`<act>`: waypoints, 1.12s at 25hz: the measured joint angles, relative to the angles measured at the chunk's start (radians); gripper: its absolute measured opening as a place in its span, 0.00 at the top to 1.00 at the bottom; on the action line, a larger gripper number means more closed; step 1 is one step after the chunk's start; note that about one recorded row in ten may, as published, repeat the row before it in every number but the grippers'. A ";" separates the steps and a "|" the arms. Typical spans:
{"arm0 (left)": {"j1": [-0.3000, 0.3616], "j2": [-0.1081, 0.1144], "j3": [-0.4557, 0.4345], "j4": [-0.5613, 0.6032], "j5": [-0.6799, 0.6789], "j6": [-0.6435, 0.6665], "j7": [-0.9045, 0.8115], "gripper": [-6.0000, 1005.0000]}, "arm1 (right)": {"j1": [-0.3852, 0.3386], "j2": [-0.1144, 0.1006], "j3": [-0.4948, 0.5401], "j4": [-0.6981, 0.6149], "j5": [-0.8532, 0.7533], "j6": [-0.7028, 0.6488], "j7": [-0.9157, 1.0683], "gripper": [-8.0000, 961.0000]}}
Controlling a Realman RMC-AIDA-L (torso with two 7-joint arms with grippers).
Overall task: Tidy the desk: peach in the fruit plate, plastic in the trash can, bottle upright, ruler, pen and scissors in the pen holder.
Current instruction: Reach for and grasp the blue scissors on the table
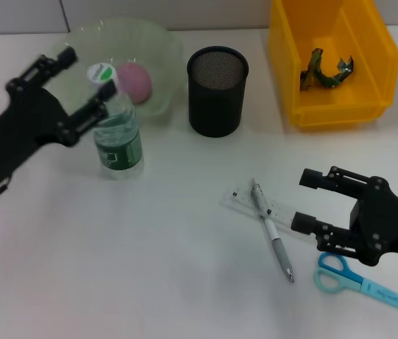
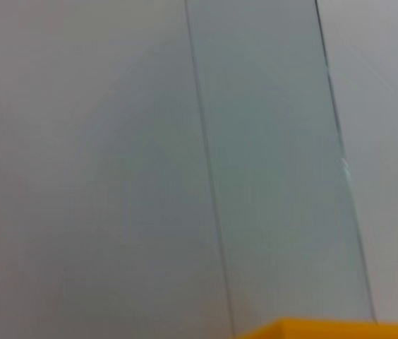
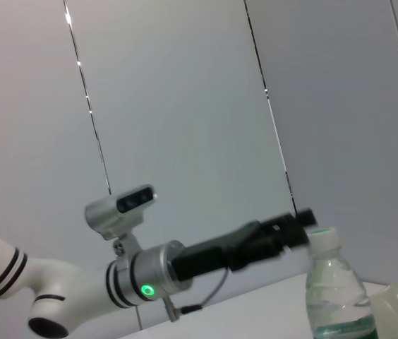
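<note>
standing the bottle (image 1: 116,131) upright beside the fruit plate (image 1: 158,49), our left pincer (image 1: 86,79) spreads wide around its cap; we should pull back straight. right pincer (image 1: 310,200) waits wide near the pen (image 1: 272,230).

We see a clear, glossy plastic bottle (image 1: 118,134) beside a black metal-mesh pen holder (image 1: 216,92). The yellow bin (image 1: 333,63) looks smooth plastic; the bench (image 1: 149,268) is matt white.
</note>
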 joint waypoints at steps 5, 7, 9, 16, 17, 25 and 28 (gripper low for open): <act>0.047 0.007 0.002 0.003 -0.106 0.148 -0.025 0.28 | -0.005 0.000 0.056 0.003 0.000 -0.002 0.000 0.25; 0.060 0.024 0.017 0.018 -0.082 0.215 -0.105 0.27 | -0.007 0.000 0.102 0.005 0.000 -0.005 0.000 0.25; 0.062 0.048 0.036 0.043 -0.003 0.238 -0.186 0.27 | -0.009 -0.001 0.178 0.004 0.000 -0.007 0.022 0.25; 0.019 0.068 0.054 0.084 0.424 0.174 -0.353 0.27 | -0.001 -0.035 0.226 -0.236 -0.024 -0.018 0.337 0.25; 0.011 0.061 0.054 0.091 0.481 0.153 -0.374 0.27 | -0.001 -0.035 0.226 -0.236 -0.024 -0.018 0.337 0.25; -0.040 0.055 0.053 0.098 0.650 0.123 -0.460 0.28 | 0.041 -0.034 0.017 -0.924 -0.286 -0.159 0.940 0.25; -0.042 0.054 0.053 0.098 0.652 0.121 -0.461 0.28 | 0.053 -0.015 -0.134 -1.141 -0.427 -0.204 1.088 0.25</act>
